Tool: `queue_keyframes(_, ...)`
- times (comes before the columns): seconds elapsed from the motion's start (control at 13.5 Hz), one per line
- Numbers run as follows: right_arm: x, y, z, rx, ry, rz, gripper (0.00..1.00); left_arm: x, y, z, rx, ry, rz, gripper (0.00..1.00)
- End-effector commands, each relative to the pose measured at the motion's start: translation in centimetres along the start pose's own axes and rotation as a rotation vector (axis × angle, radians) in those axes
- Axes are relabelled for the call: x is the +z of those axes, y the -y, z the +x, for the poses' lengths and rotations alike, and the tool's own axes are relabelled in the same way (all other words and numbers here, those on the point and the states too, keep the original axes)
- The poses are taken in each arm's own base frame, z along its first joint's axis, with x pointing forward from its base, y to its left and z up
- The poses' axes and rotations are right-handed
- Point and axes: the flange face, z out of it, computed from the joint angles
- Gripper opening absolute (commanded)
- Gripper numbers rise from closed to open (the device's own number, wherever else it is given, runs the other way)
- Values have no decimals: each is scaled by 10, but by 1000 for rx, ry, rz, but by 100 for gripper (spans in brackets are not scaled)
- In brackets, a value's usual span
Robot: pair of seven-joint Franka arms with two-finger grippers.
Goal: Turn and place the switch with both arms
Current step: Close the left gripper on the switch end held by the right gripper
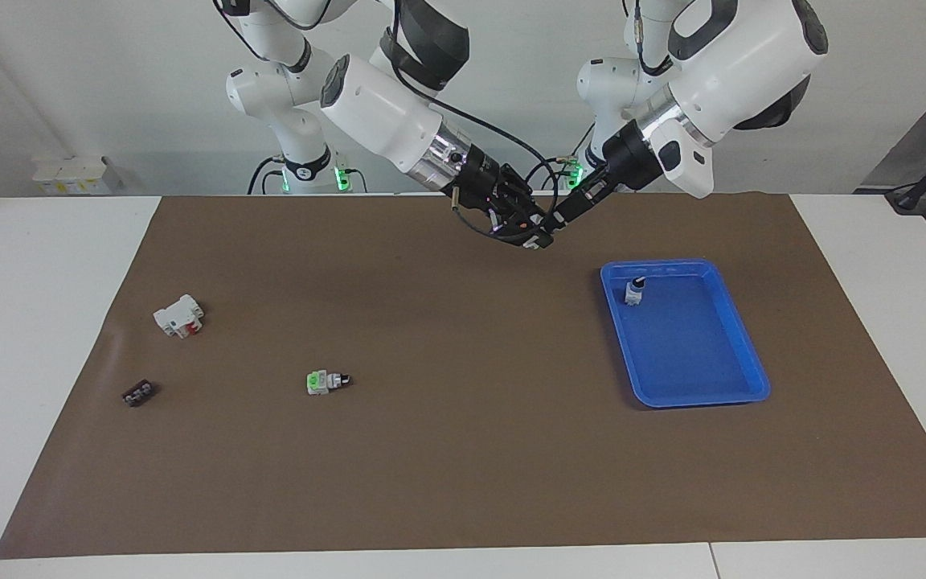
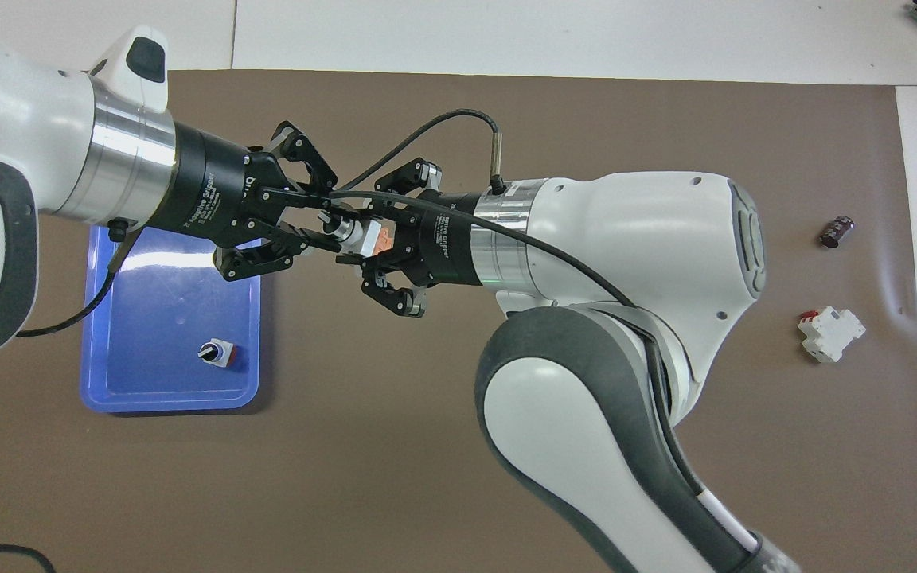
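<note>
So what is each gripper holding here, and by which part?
The small white-grey selector switch hangs between both: the right gripper grips its orange block end, the left gripper closes on its black knob end, above the brown mat.

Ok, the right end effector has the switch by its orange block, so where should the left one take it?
By the black knob, the other end of the switch: the right end effector grips the orange block. The switch lies about level, knob toward the left end effector, so come in along its axis from the blue tray's side.
</note>
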Motion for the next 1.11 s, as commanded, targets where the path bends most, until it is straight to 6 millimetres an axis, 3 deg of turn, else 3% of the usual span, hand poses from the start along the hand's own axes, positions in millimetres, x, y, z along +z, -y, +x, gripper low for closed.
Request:
queue_keyframes(0.0,-7,4,-2,25,10,9,0,-9,-2,-1,7,-18,25,33)
queue_keyframes(0.37,-9,4,-1,23,7,-3,0,-16,-2,-2,8,-27,16,38)
queue_keyframes(1.04,-9,4,-1,23,7,-3,0,-18,-6,-1,42,-46,-19,37)
